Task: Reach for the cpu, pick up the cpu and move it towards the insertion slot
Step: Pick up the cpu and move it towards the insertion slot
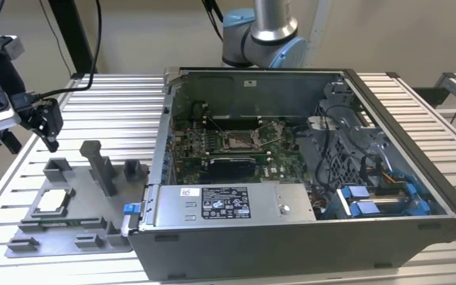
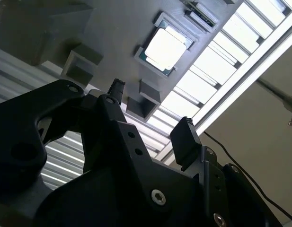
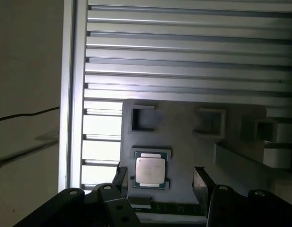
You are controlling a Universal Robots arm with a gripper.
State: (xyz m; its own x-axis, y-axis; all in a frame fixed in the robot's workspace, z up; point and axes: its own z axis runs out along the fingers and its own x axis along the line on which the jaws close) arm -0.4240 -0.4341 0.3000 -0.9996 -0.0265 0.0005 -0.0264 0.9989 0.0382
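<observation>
While seated in one grey fixture [image 3: 183,142], one cpu [image 3: 151,171] lies below the gripper [image 3: 159,169], untouched. Two fingers [image 3: 200,182] spread wide, holding nothing. One slot [image 1: 240,139] sits well away, inside one case [image 1: 291,249].

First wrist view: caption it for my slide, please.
Open gripper hangs above the cpu, which is seated in its grey fixture on the slatted table.

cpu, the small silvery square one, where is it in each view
exterior view: small silvery square cpu sits in the grey plastic fixture at the exterior view's left, below the black tool.
second wrist view: cpu in its fixture pocket, beyond the open tool's fingertips.
first wrist view: cpu in that pocket, framed between the tool's fingertips.
shared landmark: the grey fixture.
</observation>
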